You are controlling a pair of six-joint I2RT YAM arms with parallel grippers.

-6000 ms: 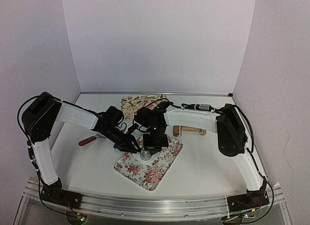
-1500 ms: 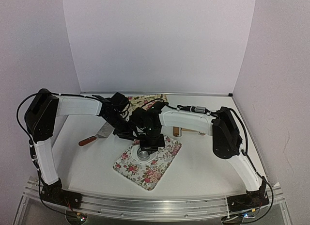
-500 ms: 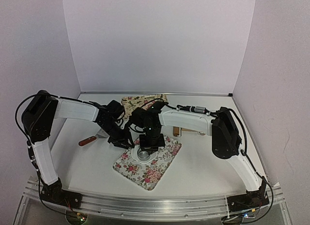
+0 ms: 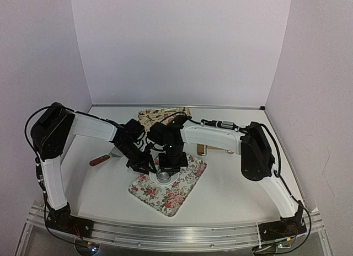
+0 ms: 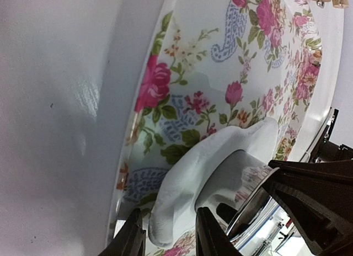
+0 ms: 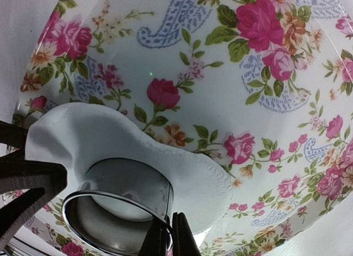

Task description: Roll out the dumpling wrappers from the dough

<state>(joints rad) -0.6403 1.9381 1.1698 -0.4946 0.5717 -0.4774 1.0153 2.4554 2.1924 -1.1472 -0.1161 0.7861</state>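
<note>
We see the dough (image 6: 83, 134) lying as a thin white patch near one edge of the flowered tray (image 6: 265, 74). It spreads around the metal ring (image 6: 132, 181), which stands upright in it, and more white shows inside the ring. Our right gripper (image 6: 164, 234) is pinched tight on the ring's rim, while our left gripper (image 5: 165, 242) is narrowly parted, with the patch's lifted edge caught between its fingers just beside the ring.
</note>
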